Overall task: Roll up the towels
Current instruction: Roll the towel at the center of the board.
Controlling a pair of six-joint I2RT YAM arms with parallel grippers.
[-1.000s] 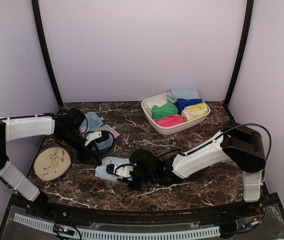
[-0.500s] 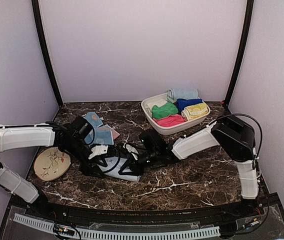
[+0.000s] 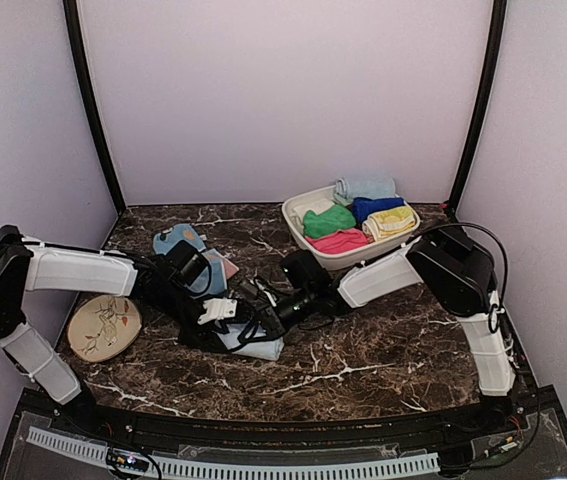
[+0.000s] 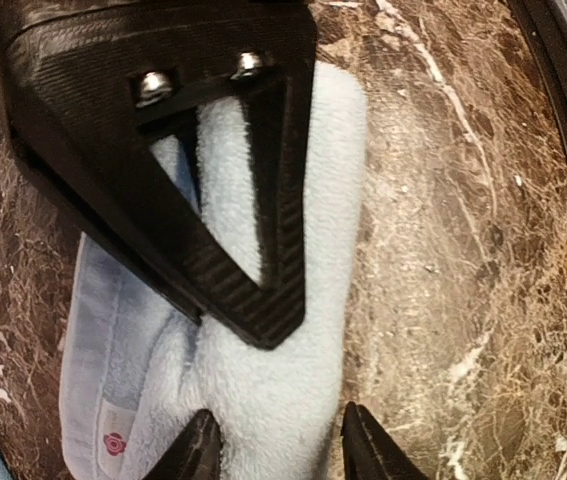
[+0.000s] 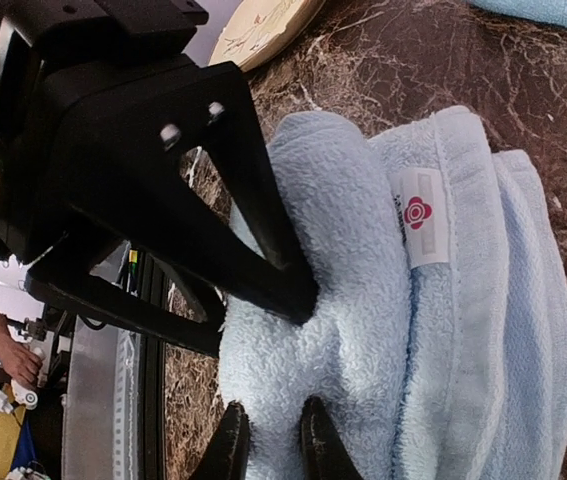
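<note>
The plain pale blue towel (image 3: pixel 261 346) lies half rolled on the marble table, at the front of the middle. In the left wrist view its thick roll (image 4: pixel 273 390) sits between my left gripper's (image 4: pixel 281 450) fingertips, which are closing on it from both sides. My right gripper (image 5: pixel 270 440) pinches a fold of the same roll (image 5: pixel 353 250), jaws nearly together. In the top view the left gripper (image 3: pixel 221 312) and the right gripper (image 3: pixel 263 312) meet over the towel. The spotted blue towel (image 3: pixel 176 243) lies flat behind the left arm.
A round beige plate (image 3: pixel 103 327) with a drawing lies at the front left, close to the left arm. A white basket (image 3: pixel 298 236) holding several rolled coloured towels stands at the back right. The table's front rail runs well in front of the roll.
The left gripper has moved right and onto the pale blue towel. The right gripper has drawn back towards the centre. The towel has gone from flat to bunched in a roll, a little further right.
</note>
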